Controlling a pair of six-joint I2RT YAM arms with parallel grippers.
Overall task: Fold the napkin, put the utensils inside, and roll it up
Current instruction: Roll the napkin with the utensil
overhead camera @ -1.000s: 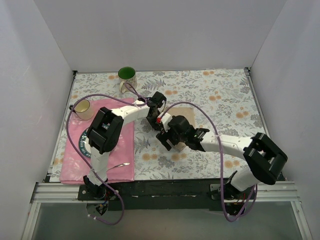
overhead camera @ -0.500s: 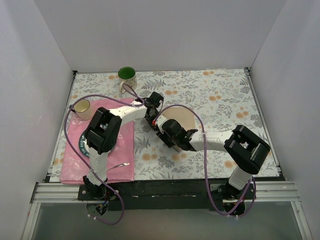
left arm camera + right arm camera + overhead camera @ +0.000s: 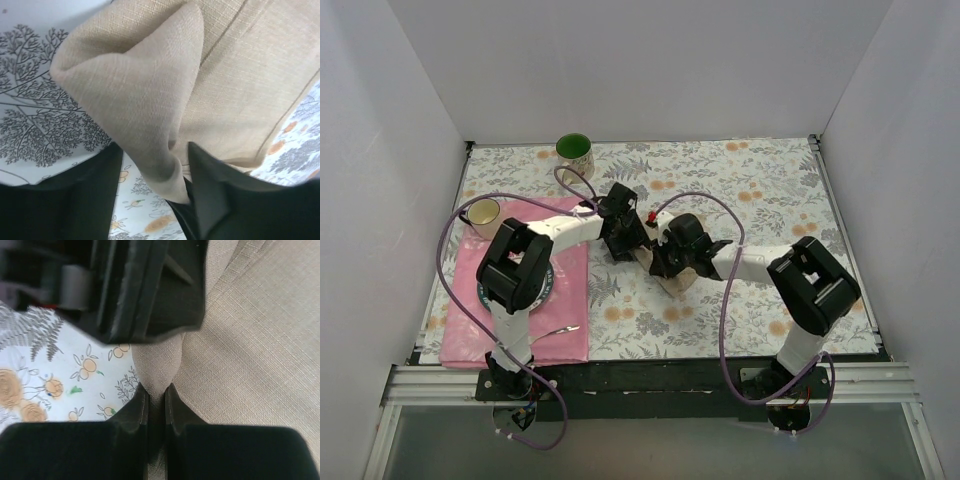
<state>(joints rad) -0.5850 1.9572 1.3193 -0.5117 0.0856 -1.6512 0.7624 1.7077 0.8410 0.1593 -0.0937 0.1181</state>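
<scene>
Tan woven cloth fills both of my wrist views: the napkin (image 3: 240, 340) lies bunched in the middle of the bench (image 3: 770, 190), between my two tools. My right tool (image 3: 156, 405) is clamped on a narrow ridge of it, fingers almost together with the weave pinched between them. My left tool (image 3: 154, 167) stands apart, and a loose fold of the cloth hangs between its fingers without being squeezed. I judge this to be the folding step, with the edge passing over to my right tool. To do it well I would draw the left tool clear without snagging that hanging fold. Then I would carry the pinched edge low and straight across, taut enough not to bunch, and lay it edge on edge before letting go. Counting from the near edge outward: one pink placemat (image 3: 470, 320); one slim silver utensil (image 3: 558, 329) on its near end, too small to tell which kind; what looks like one dark-rimmed plate (image 3: 549, 280), mostly under my left arm; one napkin; two tools; and two mugs, a tan mug (image 3: 483, 212) at the placemat's far corner and a green-lined mug (image 3: 574, 152) beyond it.
</scene>
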